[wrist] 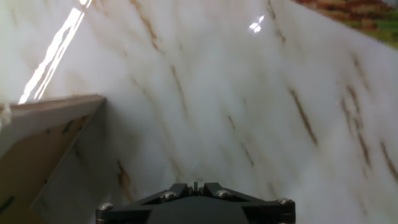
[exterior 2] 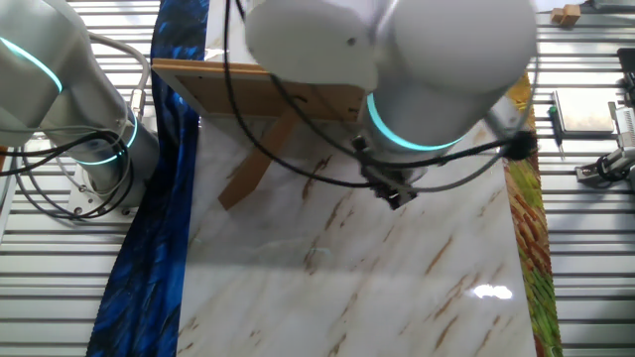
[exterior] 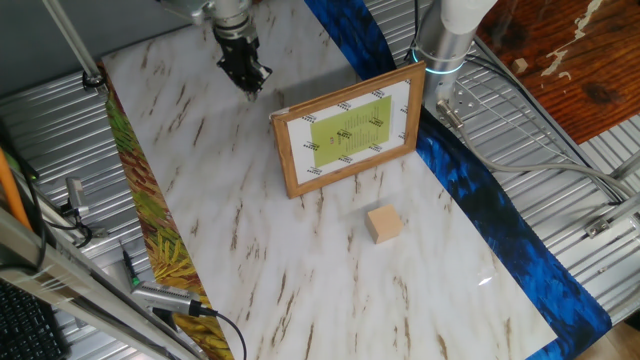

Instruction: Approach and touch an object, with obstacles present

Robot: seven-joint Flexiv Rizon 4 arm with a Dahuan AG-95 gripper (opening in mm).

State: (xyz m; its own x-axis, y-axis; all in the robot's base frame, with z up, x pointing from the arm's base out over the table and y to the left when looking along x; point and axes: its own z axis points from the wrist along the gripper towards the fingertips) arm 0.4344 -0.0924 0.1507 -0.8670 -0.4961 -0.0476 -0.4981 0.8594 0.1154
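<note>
The small tan wooden cube sits on the marble tabletop, in front of the picture frame. The frame stands upright with a brown wood border, white mat and yellow-green panel. My gripper hangs over the far left part of the table, behind and to the left of the frame and far from the cube. Its jaws are together with nothing between them. The hand view shows the shut fingertips over bare marble, with the frame's back at the left. The cube is hidden in that view.
A blue cloth strip runs along the table's right edge by the arm's base. A leafy patterned strip runs along the left edge. The other fixed view shows the frame's back and prop leg.
</note>
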